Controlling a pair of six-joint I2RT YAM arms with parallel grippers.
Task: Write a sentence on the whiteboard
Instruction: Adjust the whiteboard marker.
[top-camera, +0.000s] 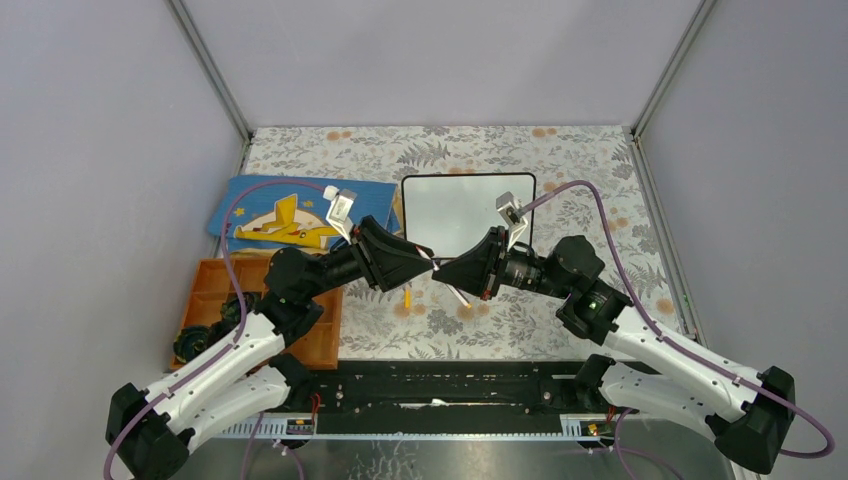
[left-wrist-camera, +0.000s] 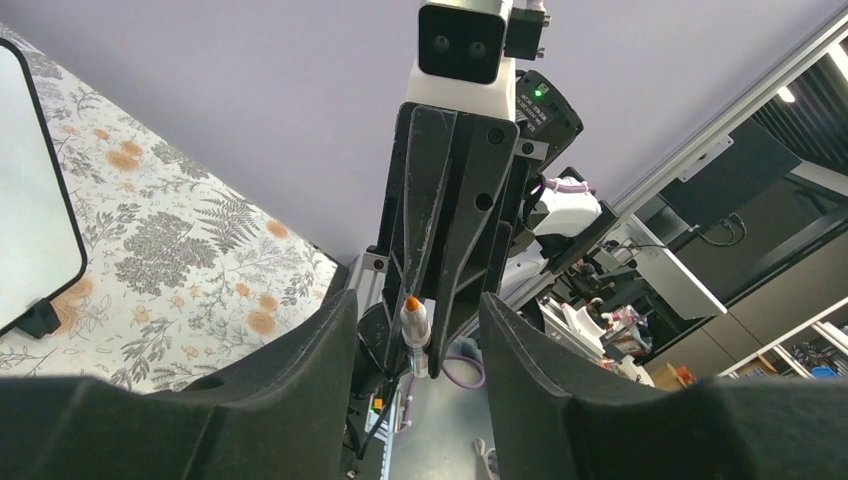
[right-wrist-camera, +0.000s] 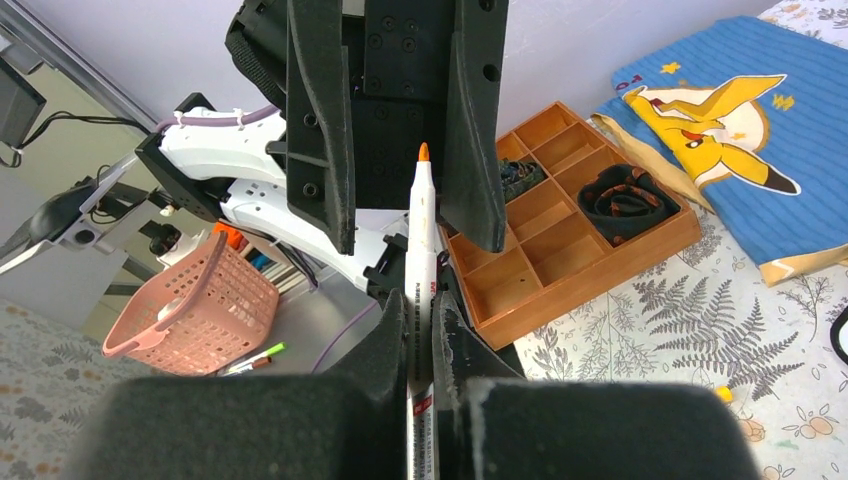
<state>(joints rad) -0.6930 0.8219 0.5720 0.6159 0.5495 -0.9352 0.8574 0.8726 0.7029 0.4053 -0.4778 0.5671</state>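
Observation:
The whiteboard (top-camera: 467, 210) lies flat at the back middle of the table, and its face is blank; its edge also shows in the left wrist view (left-wrist-camera: 30, 200). No sentence shows on it. My right gripper (top-camera: 447, 268) (right-wrist-camera: 420, 305) is shut on a white marker (right-wrist-camera: 421, 230) with a bare orange tip, held above the table in front of the board. The marker points at my left gripper (top-camera: 428, 258) (left-wrist-camera: 417, 300), which is open. The left gripper's fingers (right-wrist-camera: 320, 120) stand on either side of the marker tip (left-wrist-camera: 411, 303) without touching it.
A blue book with a yellow character (top-camera: 290, 215) lies left of the whiteboard. A wooden compartment tray (top-camera: 320, 335) with dark items sits at the front left. A small orange-yellow cap (top-camera: 407, 298) lies on the floral cloth below the grippers. A pink basket (right-wrist-camera: 190, 300) stands off the table.

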